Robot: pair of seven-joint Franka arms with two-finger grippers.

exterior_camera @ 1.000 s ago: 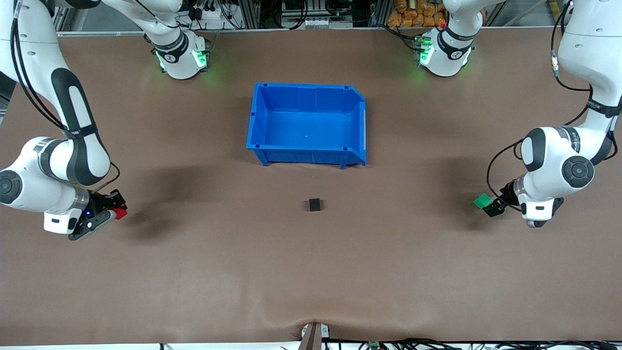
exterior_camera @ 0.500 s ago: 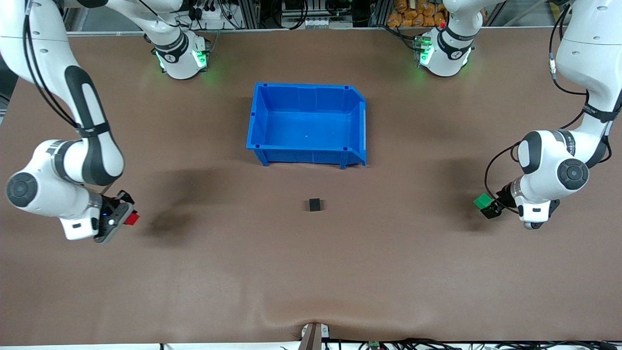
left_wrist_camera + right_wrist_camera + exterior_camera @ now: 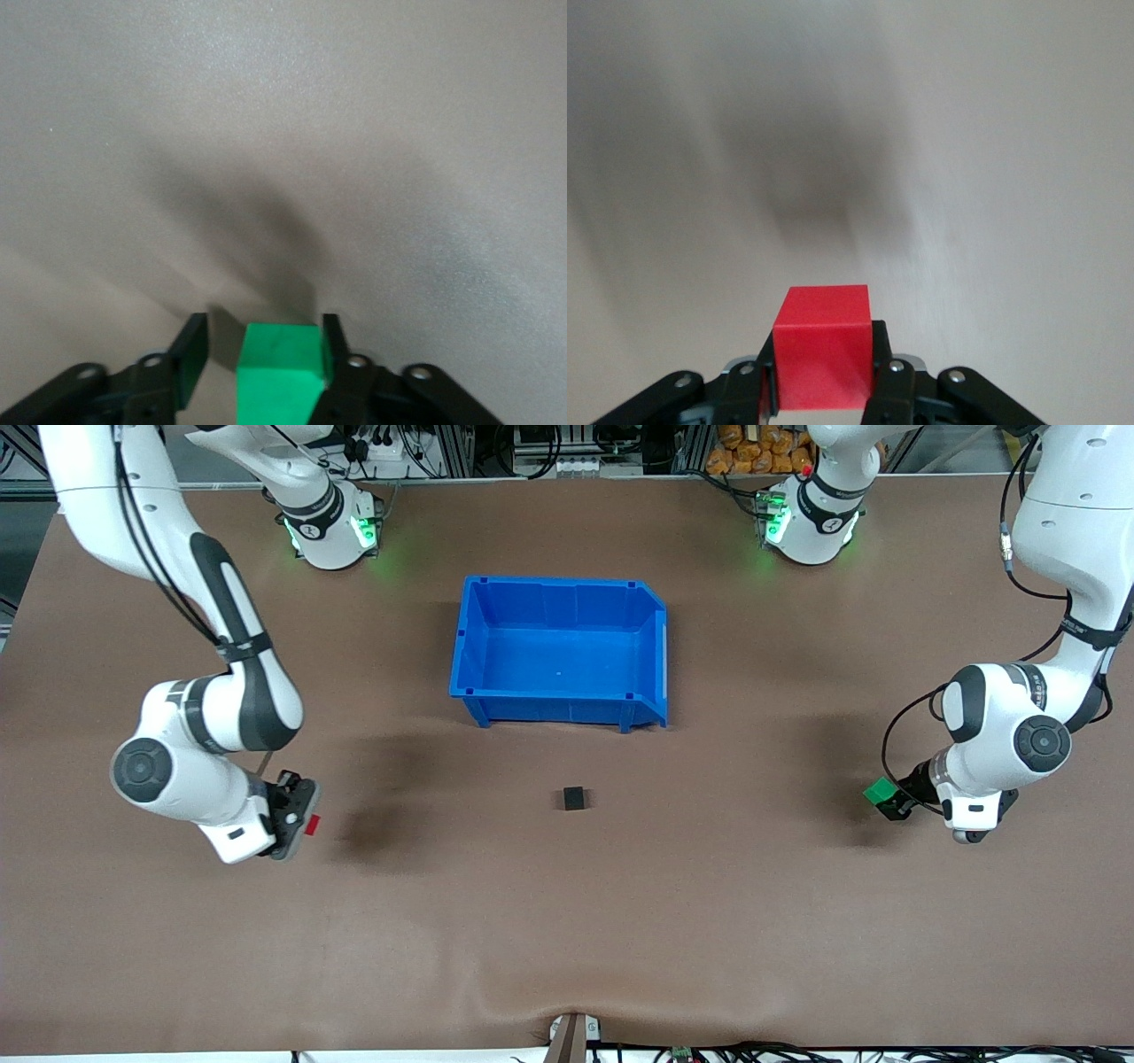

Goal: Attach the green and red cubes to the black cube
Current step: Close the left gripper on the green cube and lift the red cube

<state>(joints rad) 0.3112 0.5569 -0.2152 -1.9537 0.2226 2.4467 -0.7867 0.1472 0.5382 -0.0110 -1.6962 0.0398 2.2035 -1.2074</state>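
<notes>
A brown bench seen from above, with two white robot arms reaching in from its ends.

Nearest the front camera, toward the right arm's end, the right tool (image 3: 306, 825) hangs over bare bench, clamped tight on the red cube (image 3: 312, 825). In the right wrist view the cube (image 3: 824, 343) sits squarely between both fingers, its top face level.

A little farther from the camera, alone near the middle of the bench, lies the black cube (image 3: 574, 798), touched by nothing.

At about the same depth, toward the left arm's end, the left tool (image 3: 893, 801) is low at the green cube (image 3: 881, 790). In the left wrist view one finger (image 3: 330, 347) touches the green cube (image 3: 282, 365), while a gap shows between the cube and the other finger (image 3: 190, 352). So this tool is partly open and has no firm grip.

Farther off stands an empty blue bin (image 3: 470, 646), then the two arm bases.

To do this step well, the left tool probably should finish closing evenly, so that the cube is not pushed askew, before any lift. The red cube should likely reach the black one with flat faces aligned.

No brand, label or writing can be read.
</notes>
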